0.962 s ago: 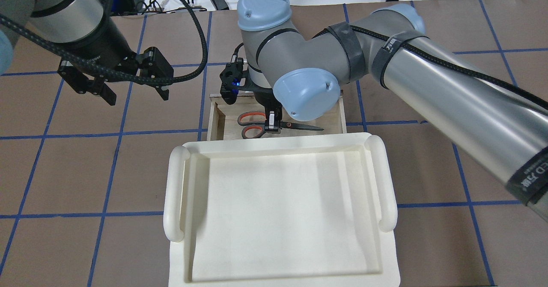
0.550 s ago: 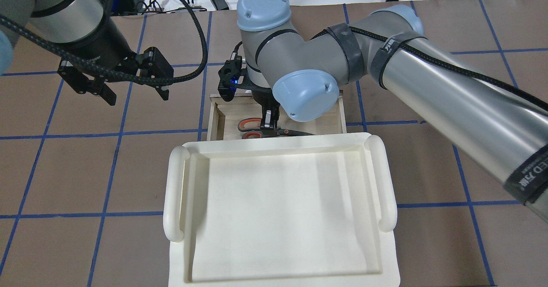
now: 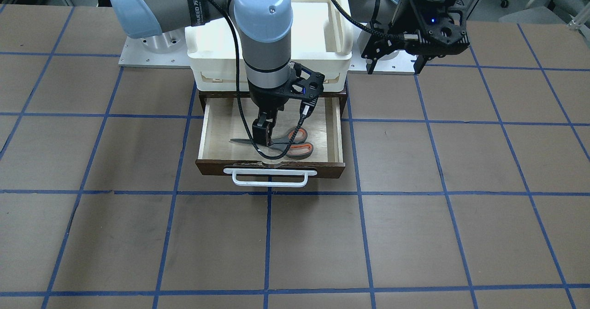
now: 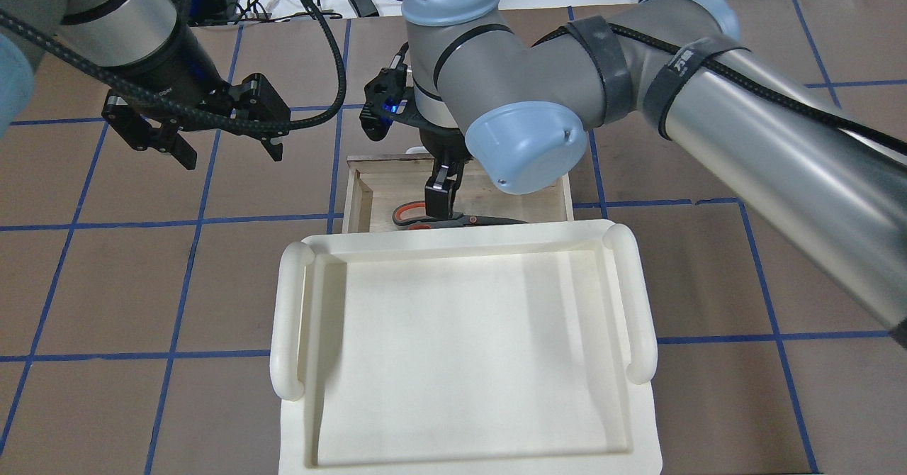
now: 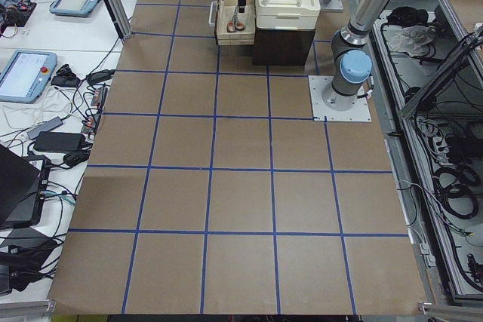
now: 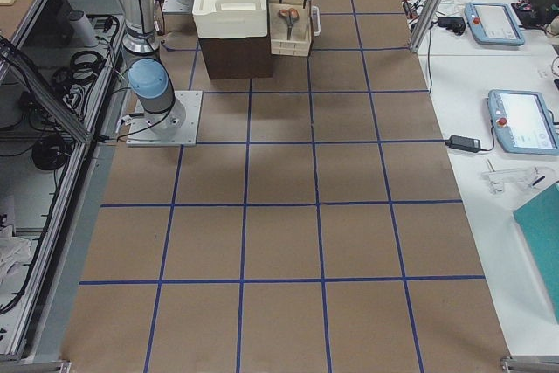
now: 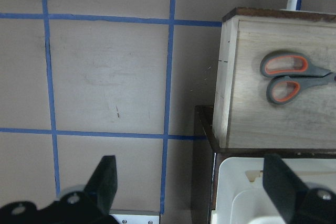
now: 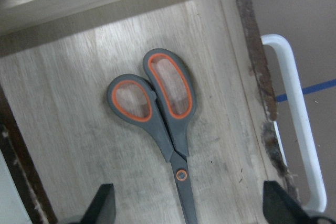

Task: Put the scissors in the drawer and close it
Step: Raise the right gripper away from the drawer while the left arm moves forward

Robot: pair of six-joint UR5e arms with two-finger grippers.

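The scissors, grey handles lined orange, lie flat on the pale floor of the open wooden drawer. They also show in the front view, the overhead view and the left wrist view. My right gripper is open just above them near the pivot, fingers spread wide to either side of the blades. My left gripper is open and empty, hovering over the table off the drawer's side. The drawer's dark front and white bar handle face away from me.
A white plastic bin sits on the dark cabinet above the drawer and hides the drawer's rear part from overhead. My right arm's wrist hangs over the drawer. Brown table with blue grid lines surrounds the cabinet.
My right gripper lowered the scissors into the drawer, let go of them and has risen slightly. My left gripper has shifted only slightly.
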